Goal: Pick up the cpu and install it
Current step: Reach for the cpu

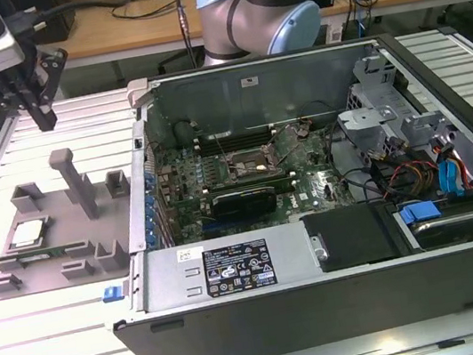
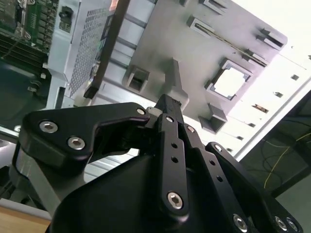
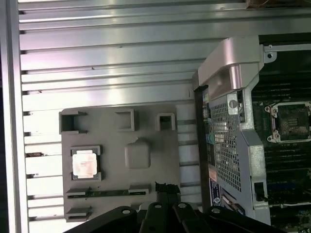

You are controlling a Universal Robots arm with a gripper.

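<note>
The end effector [image 1: 45,120] is held in the air above the slatted metal worktop [image 1: 48,351], with its black fingers brought together at the tips and nothing gripped between them; the closed tips are seen in both wrist views [image 2: 167,103] [image 3: 167,187]. The cpu [image 1: 27,233] is found below the end effector and apart from it, lying flat in a square pocket of the gray fixture plate [image 1: 65,233], its bright metal top facing upward. The same chip is seen in both wrist views [image 2: 232,81] [image 3: 83,163], untouched and seated in its pocket. An upright gray post [image 1: 75,180] is carried by the fixture plate between the cpu's pocket and the point beneath the fingertips, and it stands nearer to the end effector than the cpu does. The open computer case [image 1: 373,300] is placed just beside the fixture plate, on the side away from the cpu. Inside it, the black socket frame [image 1: 248,162] is seen on the green board, well apart from the end effector and with no chip seated in it [image 3: 290,121].
</note>
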